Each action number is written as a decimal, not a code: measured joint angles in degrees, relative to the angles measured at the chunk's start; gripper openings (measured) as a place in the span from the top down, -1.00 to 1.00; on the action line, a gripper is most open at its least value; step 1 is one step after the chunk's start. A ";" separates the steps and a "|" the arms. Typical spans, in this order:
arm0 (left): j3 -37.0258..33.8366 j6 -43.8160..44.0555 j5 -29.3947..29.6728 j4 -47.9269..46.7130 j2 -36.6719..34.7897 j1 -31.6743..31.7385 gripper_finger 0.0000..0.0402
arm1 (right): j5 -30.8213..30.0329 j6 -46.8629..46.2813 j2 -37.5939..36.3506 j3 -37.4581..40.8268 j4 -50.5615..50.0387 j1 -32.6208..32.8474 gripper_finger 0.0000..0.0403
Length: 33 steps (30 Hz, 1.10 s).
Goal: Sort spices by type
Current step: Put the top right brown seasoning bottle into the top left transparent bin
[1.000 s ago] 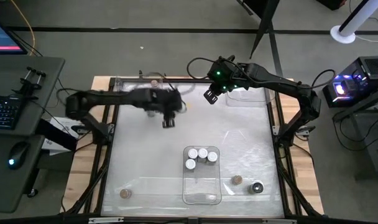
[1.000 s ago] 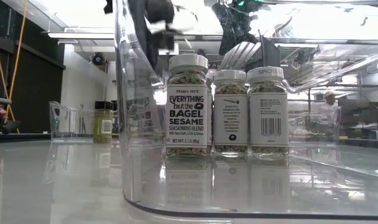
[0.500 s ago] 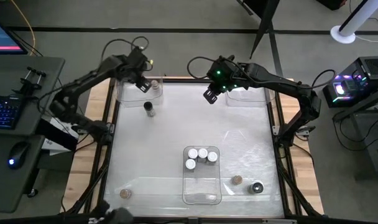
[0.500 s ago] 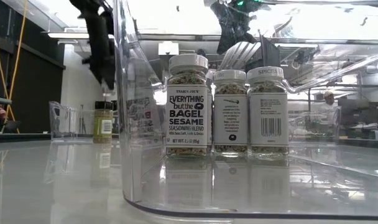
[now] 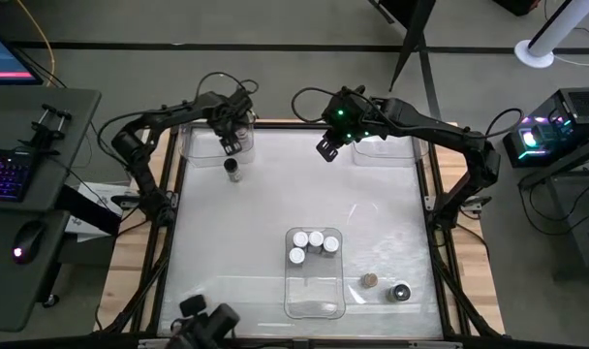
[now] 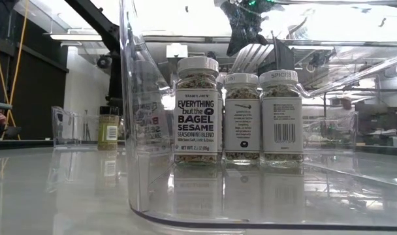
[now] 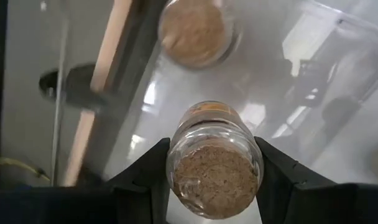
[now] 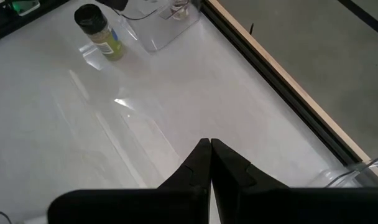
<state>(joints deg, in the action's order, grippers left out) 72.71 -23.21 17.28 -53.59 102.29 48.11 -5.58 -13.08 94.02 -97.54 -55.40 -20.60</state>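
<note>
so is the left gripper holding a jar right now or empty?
Holding one. In the left wrist view the left gripper has its fingers clamped on a tan-capped jar over the clear tray.

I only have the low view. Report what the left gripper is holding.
Observer: The left gripper grips a tan-capped spice jar over the far-left clear tray.
Operator: Say what's in that tray.
Observer: One other tan-capped jar.
Operator: Give me the right gripper.
Observer: The right gripper is shut and empty, above the table's far side.
</note>
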 joint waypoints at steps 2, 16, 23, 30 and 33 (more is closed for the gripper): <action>-0.02 -4.62 0.15 1.07 0.64 -0.19 0.27 | 0.00 -0.42 0.00 0.00 0.00 0.08 1.00; -0.02 -21.53 4.18 9.15 2.22 -0.15 0.14 | -0.02 -2.51 0.00 0.00 0.00 0.11 1.00; -0.02 -22.04 3.81 10.13 2.22 0.00 0.00 | -0.01 -2.52 0.00 0.00 0.00 0.11 1.00; -0.02 -21.41 1.79 10.26 2.22 0.30 -0.02 | -0.03 -3.43 0.00 0.00 0.00 0.36 1.00; -0.02 -20.43 1.68 10.26 2.22 0.29 -0.02 | -0.02 -3.56 0.00 0.00 0.00 0.76 1.00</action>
<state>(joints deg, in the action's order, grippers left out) 72.69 -43.64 18.96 -43.33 104.51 48.40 -5.61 -16.64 94.02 -97.54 -55.40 -19.84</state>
